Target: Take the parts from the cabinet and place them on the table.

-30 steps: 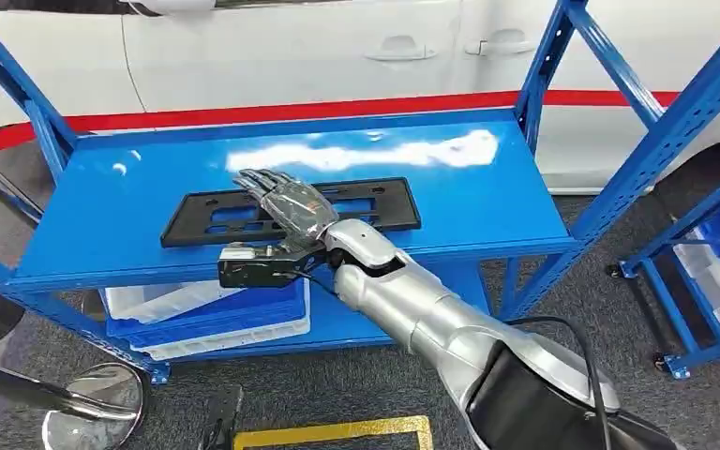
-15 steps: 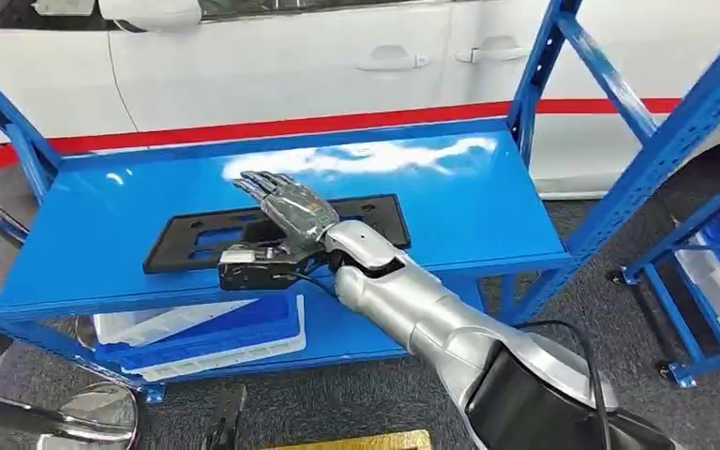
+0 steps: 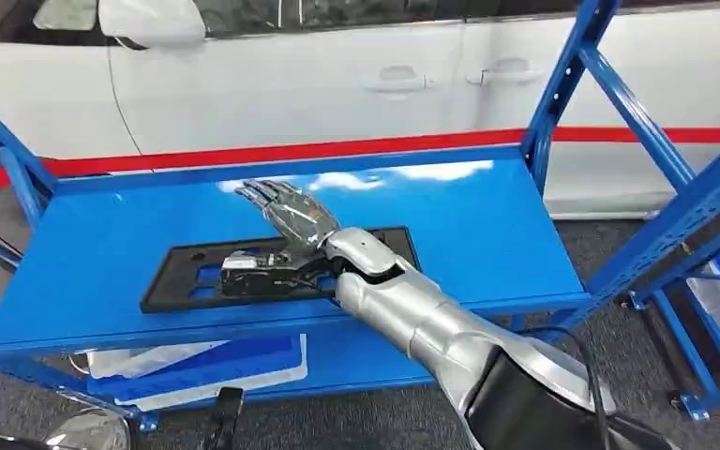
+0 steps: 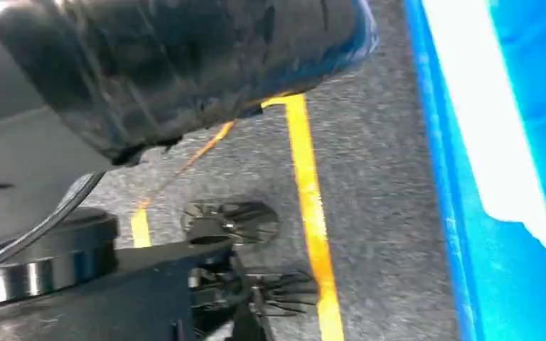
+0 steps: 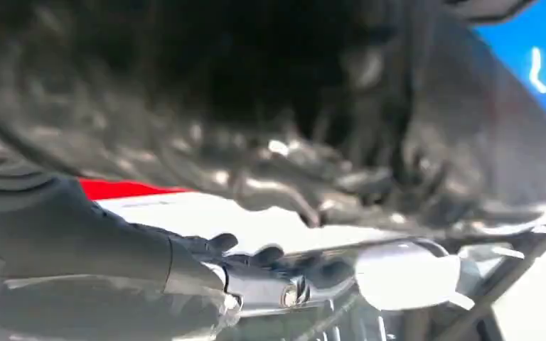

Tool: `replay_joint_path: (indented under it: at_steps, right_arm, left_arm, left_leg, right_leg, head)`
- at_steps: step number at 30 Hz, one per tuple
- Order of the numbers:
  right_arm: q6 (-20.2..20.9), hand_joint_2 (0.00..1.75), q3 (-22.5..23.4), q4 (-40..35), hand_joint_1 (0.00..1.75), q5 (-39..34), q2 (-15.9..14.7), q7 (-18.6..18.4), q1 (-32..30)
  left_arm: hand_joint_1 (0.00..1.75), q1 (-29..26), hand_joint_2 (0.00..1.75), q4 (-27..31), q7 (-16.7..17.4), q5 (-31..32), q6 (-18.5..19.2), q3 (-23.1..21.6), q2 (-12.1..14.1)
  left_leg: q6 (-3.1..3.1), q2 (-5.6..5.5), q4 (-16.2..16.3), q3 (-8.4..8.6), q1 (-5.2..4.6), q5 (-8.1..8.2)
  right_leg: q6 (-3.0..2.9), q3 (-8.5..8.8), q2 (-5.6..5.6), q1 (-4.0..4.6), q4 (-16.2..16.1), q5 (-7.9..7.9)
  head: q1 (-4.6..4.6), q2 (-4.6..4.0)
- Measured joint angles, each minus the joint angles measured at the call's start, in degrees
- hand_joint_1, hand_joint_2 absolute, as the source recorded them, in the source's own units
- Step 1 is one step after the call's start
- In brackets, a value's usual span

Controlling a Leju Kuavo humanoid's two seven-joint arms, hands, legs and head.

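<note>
A flat black frame-like part is seen lying on the upper blue shelf of the rack, with its long axis running along the shelf's front edge, parallel to the red stripe on the white car behind the shelf. The right hand is held over the middle of this part, with fingers stretched out flat and apart towards the car and nothing grasped; whether the palm touches the part cannot be told. The part thus lies directly beneath the hand and extends well past it to both sides along the shelf. The right arm is judged the nearer one for the lift. The left hand's state cannot be told; the left wrist view looks at grey floor with a yellow line. On the lower shelf, beneath the part, blue and white bins are stacked.
</note>
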State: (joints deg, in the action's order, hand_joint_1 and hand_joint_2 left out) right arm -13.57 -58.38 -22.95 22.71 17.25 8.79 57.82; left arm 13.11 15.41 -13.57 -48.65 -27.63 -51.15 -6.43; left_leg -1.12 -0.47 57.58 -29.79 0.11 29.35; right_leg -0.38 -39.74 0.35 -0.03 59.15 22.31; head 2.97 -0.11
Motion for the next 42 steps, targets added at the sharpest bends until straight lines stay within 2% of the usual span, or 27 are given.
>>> replay_joint_path:
  at_steps: [1,3,5,8,9,10,11,13,14,15,18,19,20,21,23,24,25,26,28,29,30,34,35,36,39,40,42]
  right_arm:
    - [-0.06,0.0,-0.02,-0.02,0.0,0.15,0.0,0.04,-0.1]
    - [-0.13,0.0,-0.02,0.0,0.0,0.28,-0.11,0.09,0.05]
    - [-0.2,0.0,-0.02,-0.11,0.0,0.5,0.0,0.3,0.2]
    - [-0.22,0.0,-0.02,-0.09,0.0,0.59,0.0,0.44,0.12]
    - [-0.22,0.0,-0.02,-0.07,0.0,0.59,0.0,0.46,0.02]
    - [-0.22,0.0,-0.02,-0.07,0.0,0.61,0.0,0.52,-0.03]
    - [-0.22,0.0,-0.02,-0.07,0.0,0.61,0.0,0.57,-0.02]
    - [-0.24,0.0,-0.02,-0.09,0.0,0.61,0.0,0.68,0.02]
    - [-0.24,0.0,-0.02,-0.09,0.0,0.61,0.0,0.72,0.05]
    - [-0.24,0.0,-0.02,-0.09,0.0,0.63,0.0,0.74,0.08]
    - [-0.28,0.0,-0.02,-0.09,0.0,0.7,0.0,0.94,0.0]
    - [-0.33,0.0,-0.02,-0.09,0.0,0.7,0.0,0.94,0.03]
    - [-0.35,0.0,-0.02,-0.07,0.0,0.65,-0.09,0.96,0.05]
    - [-0.37,0.0,-0.02,-0.07,0.0,0.61,-0.11,0.96,0.12]
    - [-0.39,0.0,-0.02,-0.04,0.0,0.61,-0.15,0.96,-0.11]
    - [-0.39,0.0,-0.02,0.0,0.0,0.61,-0.22,0.96,-0.25]
    - [-0.39,0.0,-0.02,0.02,0.0,0.61,-0.35,0.96,-0.31]
    - [-0.39,0.0,-0.02,0.02,0.0,0.61,-0.39,0.96,-0.31]
    - [-0.42,0.0,-0.02,0.0,0.0,0.61,-0.39,1.01,-0.28]
    - [-0.46,0.0,-0.02,-0.02,0.0,0.61,-0.39,1.07,-0.16]
    - [-0.5,0.0,-0.02,-0.11,0.0,0.74,-0.22,1.18,-0.2]
    - [-0.83,0.0,-0.02,-0.15,0.0,0.77,-0.24,1.99,-0.03]
    - [-0.87,0.0,-0.02,-0.15,0.0,0.72,-0.17,2.1,0.0]
    - [-0.98,0.0,-0.02,-0.15,0.0,0.42,-0.09,2.4,0.01]
    - [-1.53,0.0,-0.02,-0.35,0.0,-0.77,0.07,3.76,-0.09]
    - [-1.97,0.0,-0.02,-0.35,0.0,-1.25,0.07,4.22,-0.11]
    - [-2.84,0.0,-0.02,-0.63,0.0,-2.23,0.07,5.23,-0.12]
  left_arm:
    - [0.0,0.09,0.0,0.0,0.07,0.28,-0.11,-0.09,-0.02]
    - [0.0,0.01,0.0,0.0,0.11,0.57,-0.17,-0.39,-0.04]
    - [0.0,0.22,0.0,0.0,0.09,0.59,-0.17,-0.42,-0.04]
    - [0.0,0.39,0.0,0.0,0.11,0.68,-0.13,-0.72,-0.04]
    - [0.0,0.24,0.0,0.0,0.13,0.76,-0.09,-0.76,-0.04]
    - [0.0,0.1,0.0,0.0,0.22,0.85,0.02,-0.79,-0.04]
    - [0.0,0.09,0.0,-0.02,0.26,1.0,0.09,-0.79,0.0]
    - [0.0,0.26,0.0,0.0,0.33,1.2,0.26,-0.79,0.11]
    - [0.0,0.36,0.0,0.0,0.42,1.26,0.35,-0.81,0.13]
    - [0.0,0.47,0.0,0.0,0.44,1.31,0.39,-0.85,0.13]
    - [0.0,0.31,0.0,-0.02,0.57,1.46,0.48,-0.87,0.13]
    - [0.0,0.31,0.0,-0.02,0.59,1.62,0.48,-0.9,0.11]
    - [0.0,0.39,0.0,-0.02,0.61,1.7,0.48,-0.9,0.13]
    - [0.0,0.5,0.0,-0.02,0.61,1.7,0.5,-0.9,0.13]
    - [0.0,0.44,0.0,-0.02,0.63,1.7,0.5,-0.9,0.13]
    - [0.0,0.39,0.0,-0.02,0.63,1.7,0.55,-0.9,0.13]
    - [0.0,0.36,0.0,-0.02,0.63,1.7,0.55,-0.9,0.13]
    - [0.0,0.33,0.0,-0.02,0.63,1.7,0.57,-0.9,0.13]
    - [0.0,0.32,0.0,-0.02,0.7,1.75,0.63,-0.9,0.13]
    - [0.0,0.39,0.0,-0.02,0.7,1.81,0.61,-0.9,0.13]
    - [0.0,0.41,0.0,-0.02,0.74,1.88,0.57,-0.9,0.13]
    - [0.0,0.31,0.0,-0.02,1.35,2.36,0.59,-0.92,0.13]
    - [0.0,0.29,0.0,-0.02,1.51,2.38,0.63,-0.92,0.13]
    - [0.0,0.27,0.0,-0.02,1.57,2.47,0.68,-0.92,0.13]
    - [0.0,0.18,0.0,-0.02,1.84,2.82,0.87,-0.92,0.13]
    - [0.0,0.1,0.0,-0.02,1.9,2.93,0.92,-0.92,0.13]
    - [0.0,-0.03,0.0,-0.02,2.03,3.12,0.92,-0.92,0.15]
  left_leg:
    - [0.5,0.11,0.0,-0.05,-0.01,0.43]
    - [1.01,0.14,-0.13,0.76,0.07,0.76]
    - [1.59,0.21,2.48,-0.36,0.22,1.81]
    - [2.54,0.22,14.77,-8.31,0.66,6.16]
    - [2.68,0.22,16.64,-10.03,0.65,6.43]
    - [2.7,0.22,16.04,-10.67,0.65,5.28]
    - [2.5,0.22,13.2,-10.05,0.63,2.93]
    - [1.64,0.22,3.42,-6.48,0.49,-3.46]
    - [1.18,0.21,0.85,-5.44,0.31,-3.63]
    - [0.99,0.15,0.39,-5.97,-0.1,-3.1]
    - [0.09,-0.04,0.3,-5.59,-0.35,-4.59]
    - [-0.31,0.17,-1.01,-5.18,0.59,-5.55]
    - [-0.32,0.34,-1.5,-5.07,0.39,-5.99]
    - [-0.83,0.43,-1.59,-5.26,0.4,-6.27]
    - [-0.85,0.53,-1.43,-5.88,0.39,-6.52]
    - [-0.84,0.58,-1.3,-6.25,0.39,-6.73]
    - [-0.75,0.58,-1.06,-6.74,0.43,-6.98]
    - [-0.6,0.58,-0.73,-7.25,0.55,-7.13]
    - [-0.28,0.52,0.1,-8.25,0.75,-7.24]
    - [0.11,0.48,0.81,-8.68,0.77,-7.13]
    - [0.55,0.33,0.93,-9.07,0.6,-7.21]
    - [1.87,0.19,1.27,-9.34,0.75,-7.93]
    - [2.12,0.27,2.18,-9.88,0.9,-6.92]
    - [2.44,0.31,4.8,-10.79,0.88,-4.45]
    - [3.12,0.33,17.41,-15.37,1.01,2.01]
    - [3.13,0.33,19.03,-15.69,1.01,2.22]
    - [2.67,0.33,14.26,-12.28,0.97,-0.88]
  right_leg:
    - [-0.6,-0.16,0.09,0.05,0.55,-1.13]
    - [-1.38,0.24,0.21,0.14,0.45,-0.57]
    - [-1.91,1.18,0.27,-0.38,0.03,-0.41]
    - [-2.27,1.37,0.27,-0.27,0.11,0.17]
    - [-2.28,1.38,0.3,-0.25,0.23,0.3]
    - [-2.3,1.43,0.42,-0.22,0.42,0.46]
    - [-2.27,1.53,0.57,-0.16,0.59,0.64]
    - [-2.19,1.93,0.62,-0.02,0.73,0.86]
    - [-2.12,2.01,0.61,-0.07,0.56,0.82]
    - [-1.68,1.87,0.6,-0.15,0.41,0.53]
    - [-0.72,1.9,0.6,-0.12,-0.01,0.17]
    - [-0.37,1.8,0.71,0.1,0.0,0.7]
    - [-0.08,1.52,0.51,0.03,1.08,2.17]
    - [0.1,0.47,0.41,-0.04,4.23,5.01]
    - [0.51,-2.47,0.37,-0.34,13.22,10.05]
    - [0.77,-3.21,0.35,-0.49,16.24,11.26]
    - [0.94,-2.75,0.29,-0.64,16.6,10.99]
    - [1.11,-1.08,0.23,-0.78,14.55,9.74]
    - [1.46,5.26,0.11,-1.19,5.18,6.47]
    - [1.42,7.71,0.06,-1.35,0.71,7.4]
    - [0.94,7.59,0.44,-0.6,2.1,6.31]
    - [-0.9,6.82,0.44,-0.91,1.32,5.98]
    - [-1.35,6.76,0.26,-1.03,1.22,5.62]
    - [-1.65,6.54,0.24,-1.07,1.16,5.35]
    - [-1.91,5.71,0.13,-0.86,1.22,4.81]
    - [-1.9,5.51,0.1,-0.78,1.24,4.67]
    - [-1.85,5.41,0.08,-0.61,1.24,4.58]
  head:
    - [0.18,0.0]
    - [0.09,0.0]
    - [0.37,0.0]
    - [0.63,0.0]
    - [0.66,0.0]
    - [0.64,0.0]
    - [0.68,0.0]
    - [0.66,0.0]
    - [0.46,0.0]
    - [0.57,0.0]
    - [0.64,0.0]
    - [0.57,0.0]
    - [0.57,0.0]
    - [0.24,0.0]
    - [0.24,0.0]
    - [0.26,0.0]
    - [0.22,0.0]
    - [0.24,0.0]
    - [0.24,0.0]
    - [0.24,0.0]
    - [0.26,0.0]
    - [0.22,0.0]
    - [0.29,0.0]
    - [0.64,0.0]
    - [0.64,0.0]
    - [0.64,0.0]
    - [0.66,0.0]
